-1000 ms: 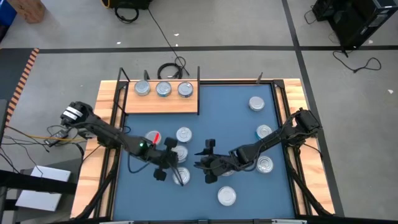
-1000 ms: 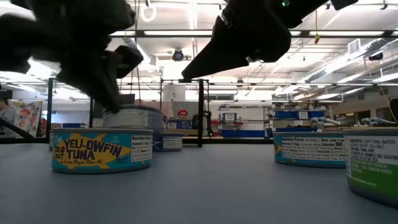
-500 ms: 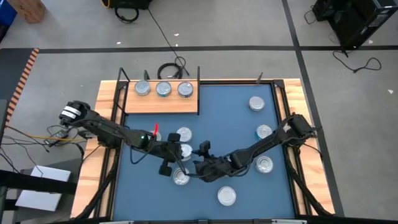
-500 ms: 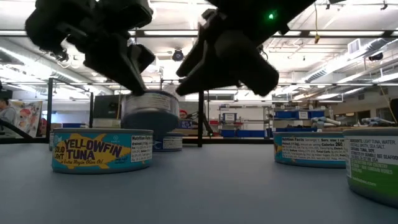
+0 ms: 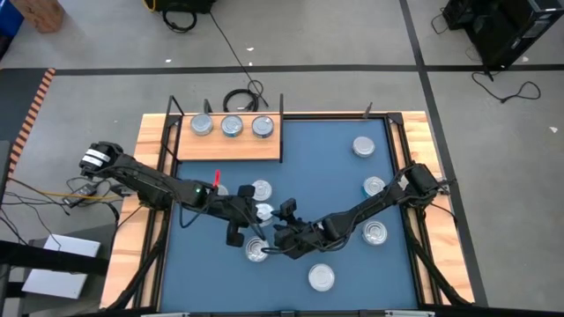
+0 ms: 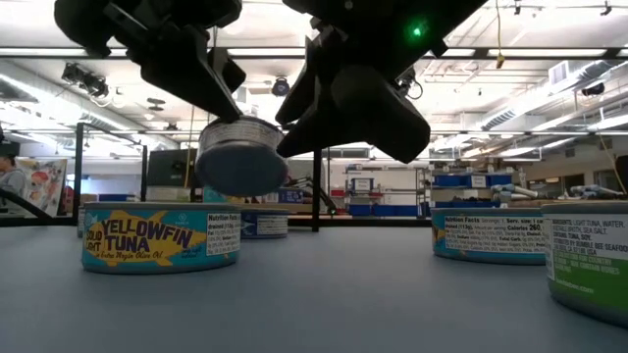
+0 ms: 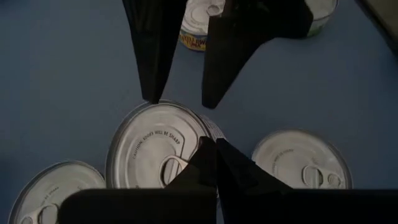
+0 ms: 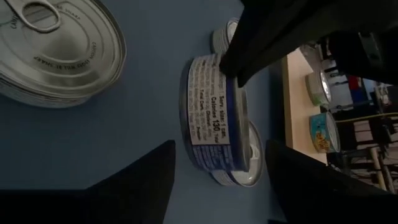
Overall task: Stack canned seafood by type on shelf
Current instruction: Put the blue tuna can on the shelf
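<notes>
My left gripper is shut on a silver tin with a blue label, which is lifted above the blue mat near its middle. My right gripper is open and close beside this tin. Its two fingers point at the tin's far rim in the left wrist view. I cannot tell whether they touch it. The wooden shelf lies at the far left with three tins standing in a row on it. Several more tins stand flat on the mat. My left gripper holds the tin at its rim, on the side nearest the wrist. One finger lies across the labelled side wall. The other finger is over the tin's lid side. The tin is clear of the mat and slightly tilted.
Tins stand on the mat under and around the grippers, and at the right. A yellowfin tuna tin stands near the front left. Black posts stand at the shelf's ends.
My left gripper has risen and gone toward the table's right edge with the tin, which is now lifted clear of the mat. My right gripper has gone toward the table's left edge, up to the tin.
</notes>
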Controlling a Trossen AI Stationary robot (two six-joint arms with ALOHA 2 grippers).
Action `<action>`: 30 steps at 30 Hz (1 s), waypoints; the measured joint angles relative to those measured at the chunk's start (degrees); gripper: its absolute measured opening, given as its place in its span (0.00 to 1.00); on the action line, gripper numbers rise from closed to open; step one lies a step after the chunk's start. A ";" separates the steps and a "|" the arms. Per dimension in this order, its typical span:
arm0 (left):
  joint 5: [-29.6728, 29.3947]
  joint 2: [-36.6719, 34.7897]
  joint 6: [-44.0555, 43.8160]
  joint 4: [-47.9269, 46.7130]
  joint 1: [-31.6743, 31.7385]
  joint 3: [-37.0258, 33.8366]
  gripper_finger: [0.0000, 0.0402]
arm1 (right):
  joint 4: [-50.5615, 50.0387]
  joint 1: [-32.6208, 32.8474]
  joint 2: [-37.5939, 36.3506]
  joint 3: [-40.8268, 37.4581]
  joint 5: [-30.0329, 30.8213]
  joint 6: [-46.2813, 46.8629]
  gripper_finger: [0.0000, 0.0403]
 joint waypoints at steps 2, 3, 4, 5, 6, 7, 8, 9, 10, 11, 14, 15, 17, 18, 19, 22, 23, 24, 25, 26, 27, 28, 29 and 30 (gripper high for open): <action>-0.01 0.01 -0.47 0.61 0.00 0.00 0.00 | 0.02 0.00 0.00 0.00 0.06 -0.02 0.62; -0.01 0.01 -0.51 0.97 0.00 0.00 0.00 | 0.02 0.00 0.00 0.00 0.05 -0.11 0.62; -0.01 0.01 -0.49 1.34 0.00 0.00 0.00 | 0.02 0.00 0.00 0.00 -0.01 -0.17 0.62; -0.01 0.01 -0.49 1.66 0.02 0.00 0.00 | 0.00 0.00 0.00 0.00 -0.03 -0.17 0.62; -0.01 0.01 -0.49 2.00 0.12 0.00 0.00 | -0.02 0.00 0.00 0.00 -0.09 -0.17 0.63; 0.15 0.01 -0.49 2.43 0.20 0.00 0.00 | -0.01 0.00 0.00 0.00 -0.10 -0.17 0.63; 0.43 0.01 -0.48 2.71 0.35 0.00 0.00 | -0.01 0.00 0.00 0.00 -0.10 -0.17 0.63; 0.50 0.01 -0.48 2.71 0.47 0.00 0.00 | -0.02 0.05 0.00 0.00 -0.10 -0.17 0.63; 0.52 -0.01 -0.51 2.58 0.57 0.00 0.00 | -0.02 0.07 0.00 0.00 -0.10 -0.17 0.63; 0.50 0.01 -0.51 2.42 0.64 0.00 0.00 | -0.02 0.07 0.00 0.00 -0.10 -0.17 0.63; 0.48 0.01 -0.47 2.53 0.72 0.00 0.00 | 0.00 0.07 -0.02 0.00 -0.10 -0.17 0.63; 0.51 0.01 -0.46 2.66 0.73 0.00 0.00 | 0.00 0.07 -0.02 0.00 -0.10 -0.17 0.63; 0.62 0.01 -0.45 2.88 0.95 0.00 0.00 | 0.00 0.07 -0.02 0.00 -0.08 -0.17 0.63; 0.65 0.01 -0.45 3.13 0.99 0.00 0.00 | 0.00 0.07 -0.03 0.00 -0.04 -0.17 0.63; 0.65 0.01 -0.44 3.61 1.13 0.00 0.00 | 0.00 0.07 -0.04 0.00 -0.03 -0.19 0.63; 0.93 0.03 -0.53 4.54 1.55 0.00 0.00 | 0.00 0.09 -0.09 0.00 0.67 -0.47 0.64; 0.93 0.03 -0.62 4.56 1.71 0.00 0.00 | -0.02 0.20 -0.09 -0.02 1.58 -0.51 0.64; 0.93 0.03 -0.67 4.52 1.75 -0.01 0.00 | -0.02 0.28 -0.09 -0.02 2.46 -0.58 0.64; 0.96 0.03 -0.71 4.53 1.87 0.00 0.00 | -0.01 0.41 -0.09 -0.02 3.06 -0.60 0.64; 1.03 0.03 -0.71 4.53 2.01 0.00 0.00 | 0.00 0.50 -0.09 -0.02 3.30 -0.60 0.64; 1.08 0.03 -0.71 4.49 2.07 0.00 0.00 | 0.00 0.59 -0.09 -0.02 3.33 -0.60 0.64; 1.10 0.03 -0.71 4.41 2.08 0.00 0.00 | 0.00 0.66 -0.09 -0.02 3.31 -0.60 0.64; 1.21 0.03 -0.69 4.34 2.08 0.00 0.00 | -0.02 0.66 -0.09 -0.04 3.19 -0.58 0.65; 1.33 0.03 -0.61 4.35 2.10 0.00 0.00 | -0.02 0.66 -0.09 -0.04 2.80 -0.45 0.65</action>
